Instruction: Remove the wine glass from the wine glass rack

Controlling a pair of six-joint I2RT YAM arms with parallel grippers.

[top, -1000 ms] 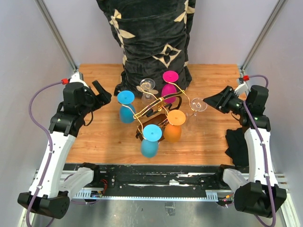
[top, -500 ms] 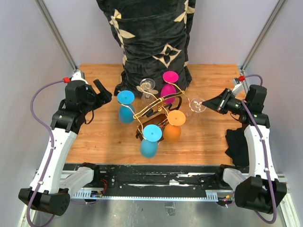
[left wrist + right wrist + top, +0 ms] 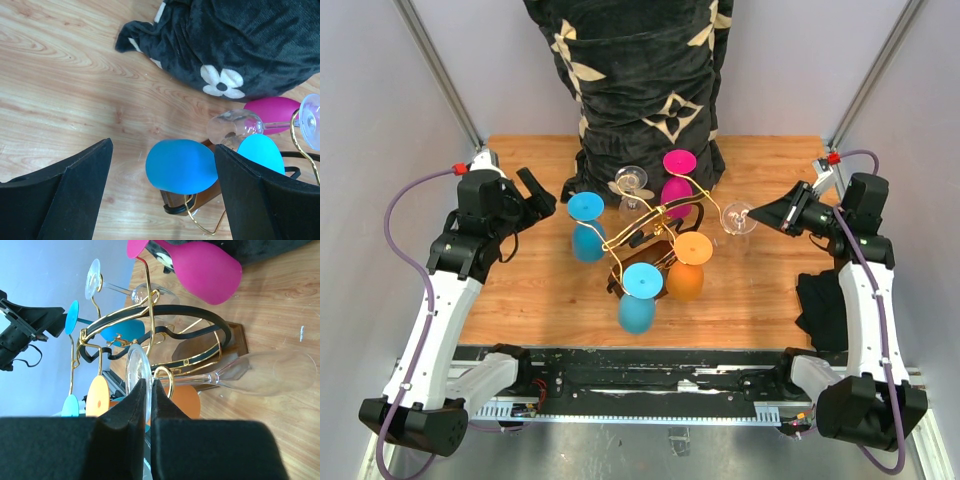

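Wine glass: clear, hanging bowl-down on the right side of the wine glass rack, with its stem threaded through a gold spiral tip, so it is not yet off. You have the right gripper at its foot. The fingers are pressed together with no gap showing, and the thin edge of the foot runs into the seam between them, pinched there. The bowl hangs just above the wooden table. On the other arms of the rack hang a pink glass, an orange glass, two blue glasses and a second clear glass. Behind the rack stands a black flower-patterned cushion. Your left gripper hovers left of the rack, facing the nearer blue glass, fingers spread wide and holding nothing. A black cloth lies at the table's right edge.
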